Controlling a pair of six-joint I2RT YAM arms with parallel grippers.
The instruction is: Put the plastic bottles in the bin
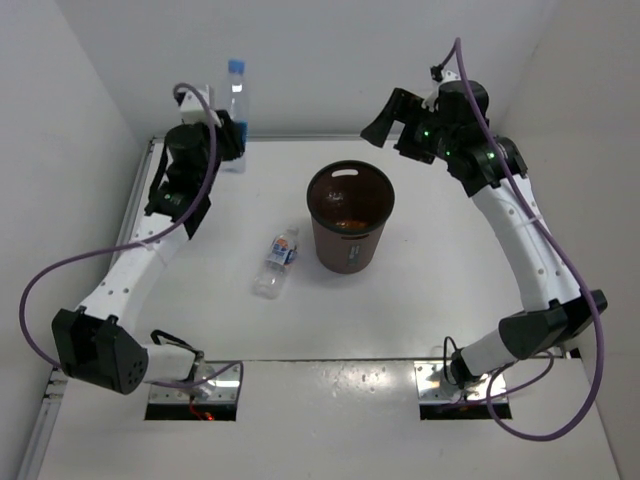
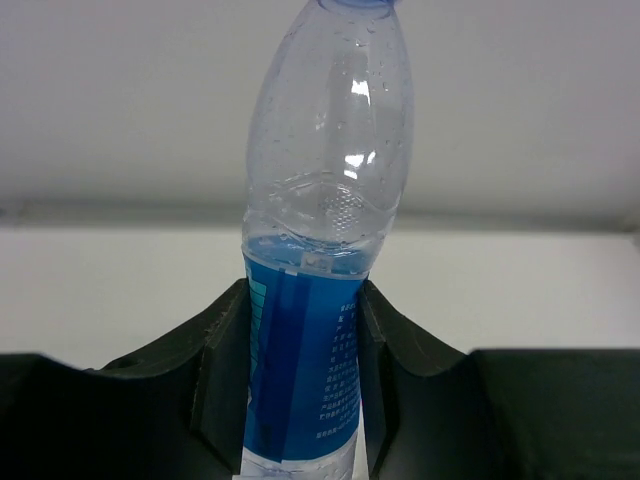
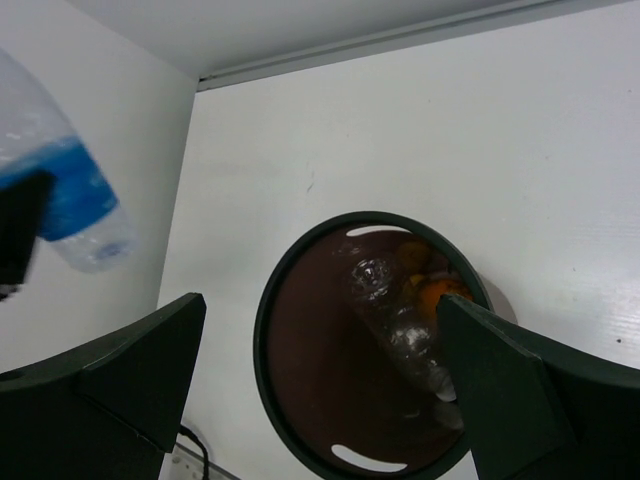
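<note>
My left gripper (image 1: 228, 140) is shut on the clear bottle with blue label and cap (image 1: 235, 105), which is held upright in the air at the back left; in the left wrist view the fingers (image 2: 225, 380) press both sides of its label (image 2: 300, 360). A clear bottle with white-blue label (image 1: 277, 262) lies on the table left of the dark brown bin (image 1: 349, 250). My right gripper (image 1: 385, 128) is open and empty, raised behind the bin. In the right wrist view the bin's rim (image 3: 262, 345) rings a clear unlabelled bottle (image 3: 400, 320) and an orange one (image 3: 438, 292).
White walls close the table at the back and both sides. The held bottle (image 3: 70, 190) also shows at the left of the right wrist view. Purple cables loop beside both arms. Both arm bases sit at the near edge.
</note>
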